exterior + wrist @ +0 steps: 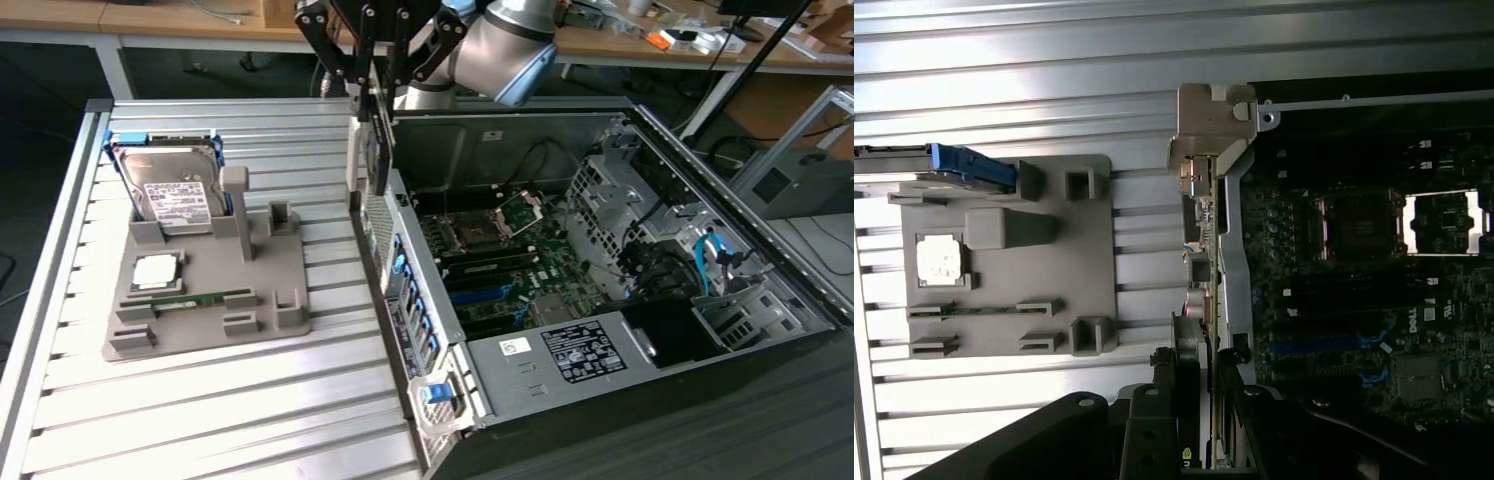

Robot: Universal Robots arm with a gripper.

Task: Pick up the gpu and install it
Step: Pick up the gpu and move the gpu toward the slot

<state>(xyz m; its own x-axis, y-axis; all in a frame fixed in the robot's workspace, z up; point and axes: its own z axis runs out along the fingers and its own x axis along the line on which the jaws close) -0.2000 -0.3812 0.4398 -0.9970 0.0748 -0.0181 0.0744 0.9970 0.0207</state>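
Claw (374, 95) closed on the gpu (375, 150). Card hangs edge-on and upright from the fingertips, above the far end of the case's left wall, not yet over the motherboard (514, 260). In the wrist view the card's thin edge (1210, 440) sits between the two dark fingers (1154, 430).

Risks, as judgement:
- Card sits right at the case wall, so its lower edge or the metal bracket could clip the wall on the way in.
- Grip is narrow on a thin board. A knock could tilt it between the fingers, and then it would meet the slot skewed.
- Loose cables (714, 255) are inside the case. They look well apart from the slot area, so low concern.

Surface (200, 420): slatted grey metal. A grey parts holder (200, 325) stands on it beside the case, with the hard drive (174, 195) propped upright, a CPU chip (156, 270) and a RAM stick (200, 298).

Room: cluttered wooden desks (160, 15) behind, dark floor.
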